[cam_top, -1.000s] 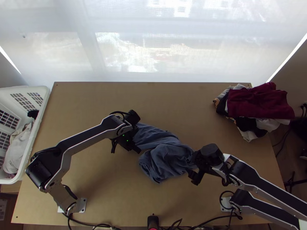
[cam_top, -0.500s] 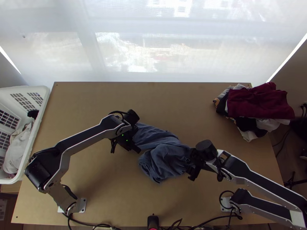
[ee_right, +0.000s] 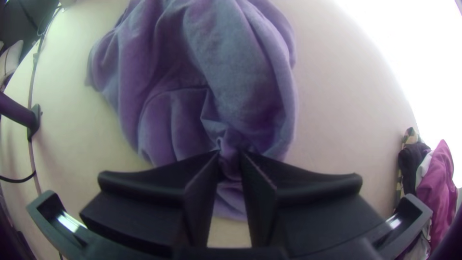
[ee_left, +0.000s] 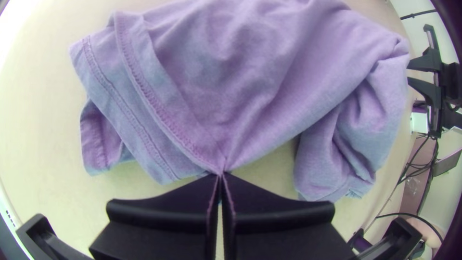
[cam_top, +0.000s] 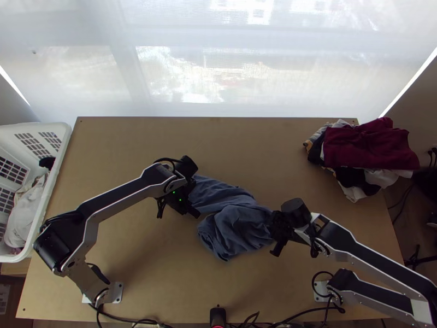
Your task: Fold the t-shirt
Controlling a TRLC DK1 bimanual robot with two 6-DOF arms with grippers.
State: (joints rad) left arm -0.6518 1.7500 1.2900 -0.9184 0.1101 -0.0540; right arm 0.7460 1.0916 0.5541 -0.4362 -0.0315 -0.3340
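The blue t-shirt lies bunched in loose folds mid-table, one part stretching up toward my left gripper in the top view. In the left wrist view, my left gripper is shut on a stitched edge of the t-shirt, with creases fanning out from its tips. At the bunch's right end stands my right gripper. The right wrist view has my right gripper shut on a gathered bit of the t-shirt, pinched between the two fingers.
A pile of clothes with a dark red garment on top lies at the table's far right corner. A white basket holding cloth stands along the left edge. Bare table stretches beyond the t-shirt.
My right gripper has shifted slightly left, further over the t-shirt's right end, and its forearm has swung a little toward the far edge. The left arm has barely moved.
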